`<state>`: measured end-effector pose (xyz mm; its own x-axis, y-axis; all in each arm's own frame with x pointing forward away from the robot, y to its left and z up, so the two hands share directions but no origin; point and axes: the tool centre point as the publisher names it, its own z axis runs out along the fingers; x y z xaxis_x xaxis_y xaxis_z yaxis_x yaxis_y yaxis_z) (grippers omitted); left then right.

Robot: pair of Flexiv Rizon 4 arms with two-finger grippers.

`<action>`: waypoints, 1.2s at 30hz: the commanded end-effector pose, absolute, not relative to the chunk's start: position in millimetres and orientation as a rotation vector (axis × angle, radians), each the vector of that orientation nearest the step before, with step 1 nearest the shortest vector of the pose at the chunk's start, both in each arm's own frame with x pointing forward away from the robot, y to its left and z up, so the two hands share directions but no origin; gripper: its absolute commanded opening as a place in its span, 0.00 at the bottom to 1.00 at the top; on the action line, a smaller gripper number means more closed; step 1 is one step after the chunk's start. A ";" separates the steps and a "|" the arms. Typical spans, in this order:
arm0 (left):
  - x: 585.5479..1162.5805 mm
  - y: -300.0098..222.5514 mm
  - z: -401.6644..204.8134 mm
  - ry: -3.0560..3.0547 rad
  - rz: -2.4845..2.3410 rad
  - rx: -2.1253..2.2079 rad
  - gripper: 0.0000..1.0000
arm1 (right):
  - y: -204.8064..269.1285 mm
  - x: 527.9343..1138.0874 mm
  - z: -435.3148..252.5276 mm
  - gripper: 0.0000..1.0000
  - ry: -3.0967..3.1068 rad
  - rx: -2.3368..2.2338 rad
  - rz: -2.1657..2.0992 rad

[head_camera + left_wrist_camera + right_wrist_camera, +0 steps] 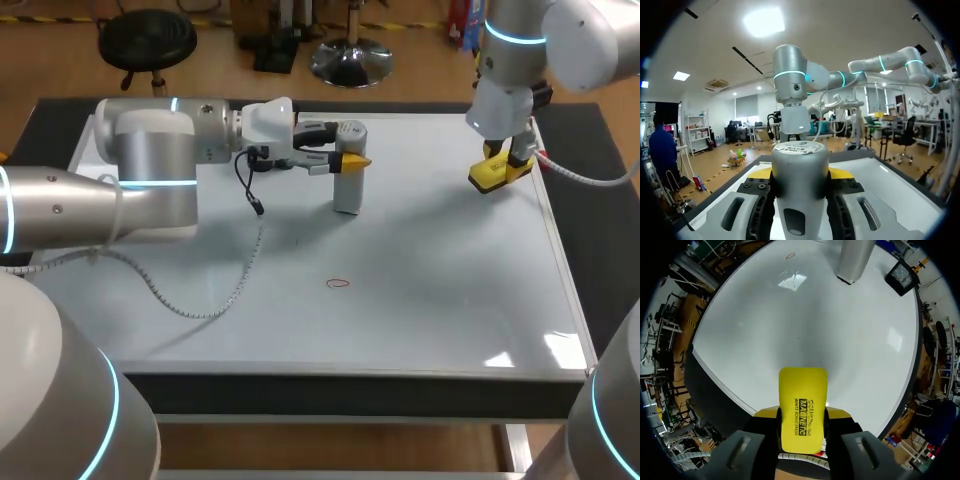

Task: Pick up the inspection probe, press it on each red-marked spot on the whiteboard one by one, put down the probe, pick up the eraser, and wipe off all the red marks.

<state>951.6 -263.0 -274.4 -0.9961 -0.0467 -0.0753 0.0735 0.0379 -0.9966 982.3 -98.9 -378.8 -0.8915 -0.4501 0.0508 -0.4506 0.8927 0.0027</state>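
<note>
The inspection probe [347,190], a silver upright cylinder, stands at the far middle of the whiteboard [430,260] with its base at the surface. My left gripper [350,160] is shut on its upper part from the left. In the left wrist view the probe [800,185] fills the gap between that gripper's [800,175] fingers. My right gripper [505,160] hangs over the far right of the board, shut on the yellow eraser [497,173]. The eraser [802,407] sticks out ahead of the right gripper [802,427]. One small red mark [339,283] lies near the board's middle, also visible as the red mark [790,256] on the near side of the probe [855,260].
A grey cable [200,300] from my left arm trails across the board's left half. A short black cable [250,185] dangles from the left wrist. The board's raised rim [560,260] runs along the right side, close to the eraser.
</note>
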 end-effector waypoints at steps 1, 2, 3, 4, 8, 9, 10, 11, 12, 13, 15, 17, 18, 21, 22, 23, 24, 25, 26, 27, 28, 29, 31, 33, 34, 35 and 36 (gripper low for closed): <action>951.9 -264.2 -276.7 2.211 -2.119 0.023 0.00 | -99.5 982.6 -378.0 0.00 -3.005 0.718 0.017; 951.1 -264.0 -276.6 2.218 -2.118 0.024 0.00 | -99.5 982.6 -378.0 0.00 -3.005 0.718 0.017; 951.1 -264.0 -276.6 2.218 -2.118 0.024 0.00 | -99.5 982.6 -378.0 0.00 -3.005 0.718 0.017; 951.1 -264.0 -276.6 2.218 -2.118 0.024 0.00 | -99.5 982.6 -378.0 0.00 -3.005 0.718 0.017; 951.1 -264.0 -276.6 2.218 -2.118 0.024 0.00 | -99.5 982.6 -378.0 0.00 -3.005 0.718 0.017; 951.1 -264.0 -276.6 2.218 -2.118 0.024 0.00 | -99.5 982.6 -378.0 0.00 -3.005 0.718 0.017; 951.1 -264.0 -276.6 2.218 -2.118 0.024 0.00 | -99.5 982.6 -378.0 0.00 -3.005 0.718 0.017; 951.1 -264.0 -276.6 2.218 -2.118 0.024 0.00 | -99.5 982.6 -378.0 0.00 -3.005 0.718 0.017; 951.1 -264.0 -276.6 2.218 -2.118 0.024 0.00 | -99.5 982.6 -378.0 0.00 -3.005 0.718 0.017; 951.1 -264.0 -276.6 2.218 -2.118 0.024 0.00 | -99.5 982.6 -378.0 0.00 -3.005 0.718 0.017; 951.1 -264.0 -276.6 2.218 -2.118 0.024 0.00 | -99.5 982.6 -378.0 0.00 -3.005 0.718 0.017; 951.1 -264.0 -276.6 2.218 -2.118 0.024 0.00 | -99.5 982.6 -378.0 0.00 -3.005 0.718 0.017; 951.1 -264.0 -276.6 2.218 -2.118 0.024 0.00 | -99.5 982.6 -378.0 0.00 -3.005 0.718 0.017; 951.1 -264.0 -276.6 2.218 -2.118 0.024 0.00 | -99.5 982.6 -378.0 0.00 -3.005 0.718 0.017; 951.1 -264.0 -276.6 2.218 -2.118 0.024 0.00 | -99.5 982.6 -378.0 0.00 -3.005 0.718 0.017; 951.1 -264.0 -276.6 2.218 -2.118 0.024 0.00 | -99.5 982.6 -378.0 0.00 -3.005 0.718 0.017; 950.9 -261.8 -274.9 2.223 -2.119 0.020 0.00 | -99.5 982.6 -378.0 0.00 -3.005 0.718 0.017; 950.2 -260.2 -271.8 2.235 -2.100 0.035 0.00 | -99.5 982.6 -378.0 0.00 -3.005 0.718 0.017; 949.8 -258.8 -267.8 2.232 -2.099 0.045 0.00 | -99.5 982.6 -378.0 0.00 -3.005 0.718 0.017; 950.6 -258.0 -263.9 2.235 -2.098 0.055 0.00 | -99.5 982.6 -378.0 0.00 -3.005 0.718 0.017; 951.4 -257.7 -259.8 2.235 -2.099 0.069 0.00 | -99.5 982.6 -378.0 0.00 -3.005 0.718 0.017; 952.5 -257.6 -255.4 2.232 -2.091 0.084 0.00 | -99.5 982.6 -378.0 0.00 -3.005 0.718 0.017; 955.1 -258.5 -248.1 2.245 -2.082 0.108 0.00 | -99.5 982.6 -378.0 0.00 -3.005 0.718 0.017; 958.7 -259.4 -242.1 2.255 -2.073 0.138 0.00 | -99.5 982.6 -378.0 0.00 -3.005 0.718 0.017; 961.4 -259.4 -238.8 2.253 -2.091 0.136 0.00 | -99.5 982.6 -378.0 0.00 -3.005 0.718 0.017; 963.9 -259.0 -235.3 2.251 -2.094 0.138 0.00 | -99.5 982.6 -378.0 0.00 -3.005 0.718 0.017; 965.9 -259.0 -232.2 2.249 -2.093 0.150 0.00 | -99.5 982.6 -378.0 0.00 -3.005 0.718 0.017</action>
<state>957.5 -261.5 -239.9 -0.9934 0.0050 -0.1143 0.1144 0.0631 -0.9914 982.4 -98.9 -378.9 -0.8915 -0.4501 0.0507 -0.4506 0.8927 0.0026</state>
